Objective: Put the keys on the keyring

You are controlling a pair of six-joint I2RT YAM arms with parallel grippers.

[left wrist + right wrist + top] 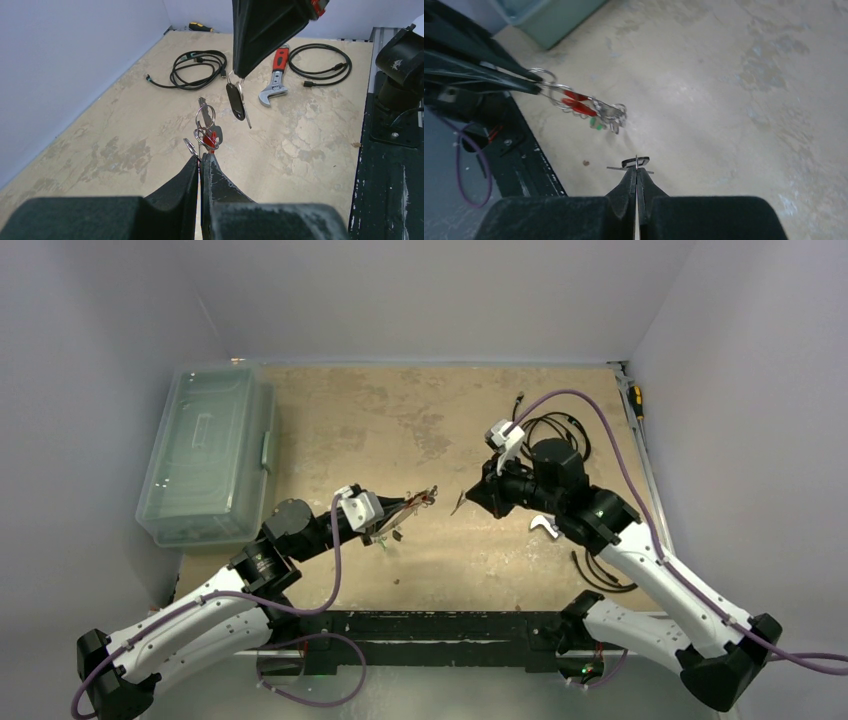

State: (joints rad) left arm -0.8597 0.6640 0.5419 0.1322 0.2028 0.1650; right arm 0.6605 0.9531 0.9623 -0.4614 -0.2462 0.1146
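- Top external view: the table [400,410] carries a clear lidded box [205,455] at its far left, and both arms reach toward the middle.
- A red-handled wrench [275,75] and two black cable coils [197,67] lie on the table behind the right arm's claw.
- The left gripper [201,160] is clenched on the keyring [204,131], a bunch of thin silver rings that sticks out past its fingertips, above the table.
- The red-headed keys [574,102] and a green-headed one [598,125] hang on that bunch.
- The right gripper [636,172] is clamped on a black-headed key [235,100], which hangs below its fingertips.
- That key is near the keyring but apart from it, with a small gap between them.
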